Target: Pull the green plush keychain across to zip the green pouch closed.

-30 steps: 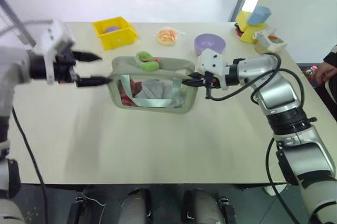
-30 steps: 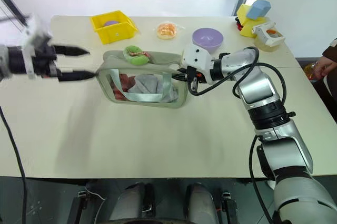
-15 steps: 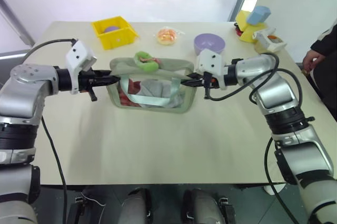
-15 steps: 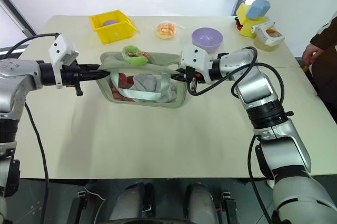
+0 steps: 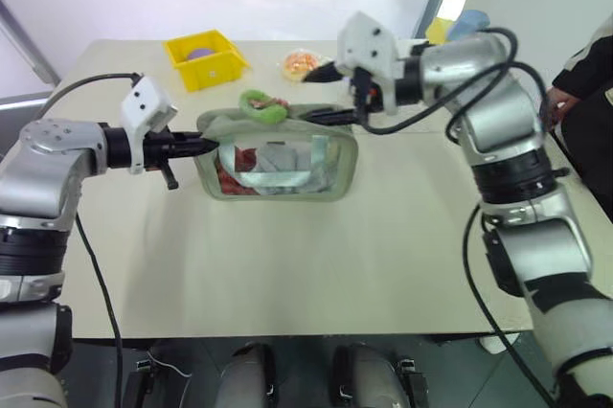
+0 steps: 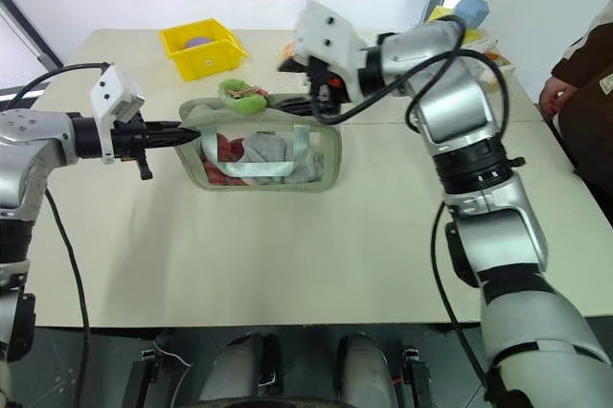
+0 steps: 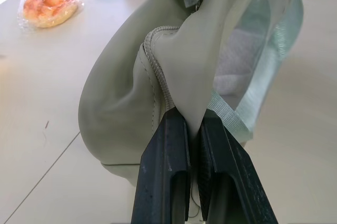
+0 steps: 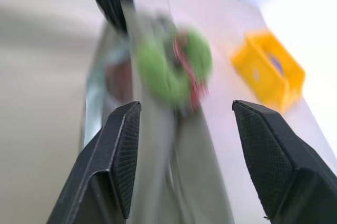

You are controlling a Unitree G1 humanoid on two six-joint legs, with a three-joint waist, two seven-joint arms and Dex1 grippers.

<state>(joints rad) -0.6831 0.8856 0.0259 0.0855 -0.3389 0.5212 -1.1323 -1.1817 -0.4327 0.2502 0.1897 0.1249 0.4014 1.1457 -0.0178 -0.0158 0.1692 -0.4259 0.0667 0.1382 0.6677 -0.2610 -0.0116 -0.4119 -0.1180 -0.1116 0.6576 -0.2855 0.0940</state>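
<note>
Left end effector (image 7: 192,129) pinches crosswise-lying green pouch (image 7: 158,61).

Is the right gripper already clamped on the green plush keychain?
No. In the right wrist view the right gripper is open, and the green plush keychain lies beyond its fingertips, ungripped.

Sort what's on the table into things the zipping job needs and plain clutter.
Needed: green pouch, green plush keychain, left hand pinching the pouch's end, right hand open near the keychain.
Clutter: yellow bin, wrapped bun, yellow and blue toys.
</note>
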